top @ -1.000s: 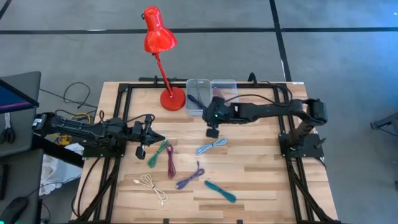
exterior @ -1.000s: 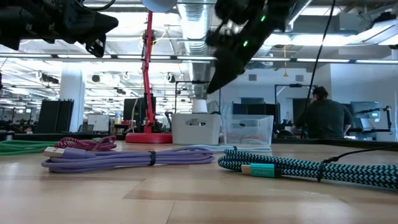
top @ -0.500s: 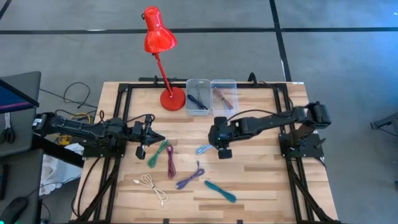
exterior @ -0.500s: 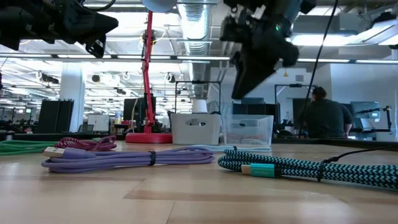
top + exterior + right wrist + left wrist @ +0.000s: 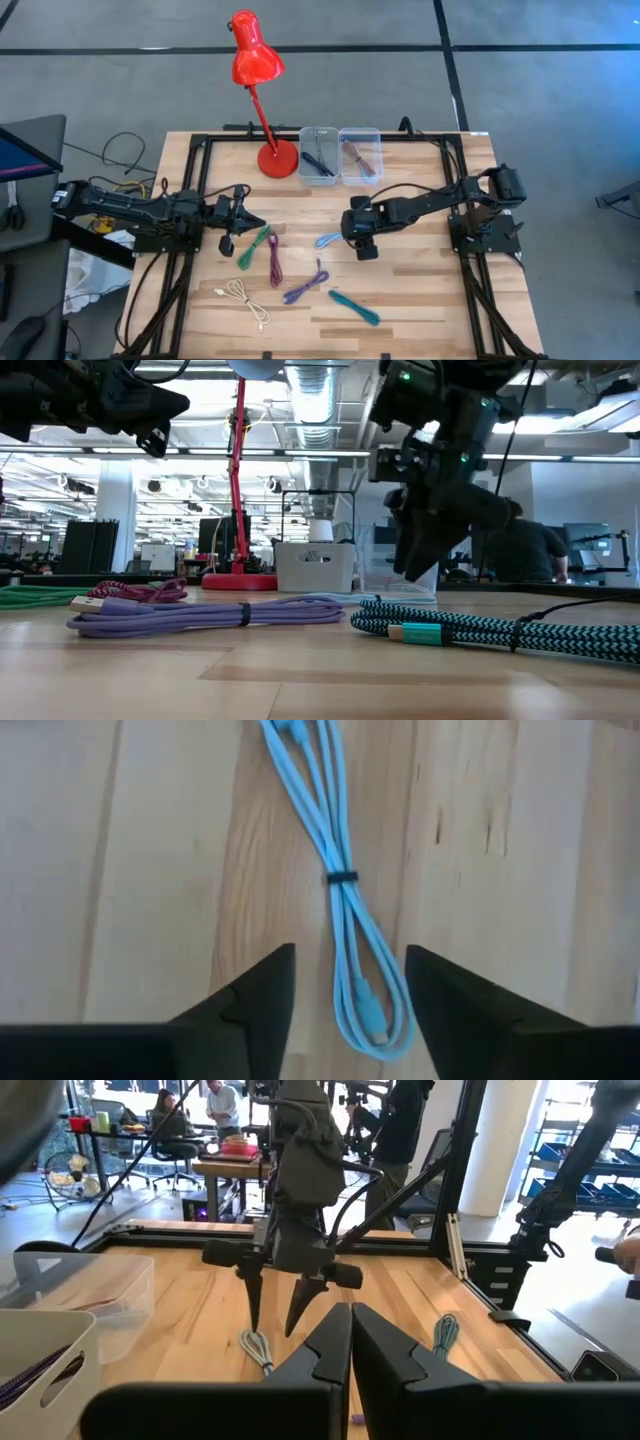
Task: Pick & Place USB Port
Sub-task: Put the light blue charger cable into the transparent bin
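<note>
A light blue USB cable (image 5: pixel 340 880), coiled and tied with a dark band, lies flat on the wooden table (image 5: pixel 420 290); it also shows in the high view (image 5: pixel 327 240). My right gripper (image 5: pixel 345 990) hangs just above it, open and pointing down, with one finger on each side of the coil's looped end and touching nothing. The left wrist view shows this gripper (image 5: pixel 272 1325) with its tips above the cable (image 5: pixel 258 1348). My left gripper (image 5: pixel 238 219) waits shut over the table's left part, near the green cable (image 5: pixel 255 246).
Green, magenta (image 5: pixel 274 262), purple (image 5: pixel 305 286), teal (image 5: pixel 355 307) and white (image 5: pixel 245 300) cables lie near the table's near middle. A whitish bin and a clear bin (image 5: pixel 340 154) holding cables stand at the far edge beside a red lamp (image 5: pixel 262 90). A person sits beyond the table (image 5: pixel 525 550).
My right gripper has moved from beside the bins toward the table's near edge and come down over the light blue cable. The cables have stayed where they were.
</note>
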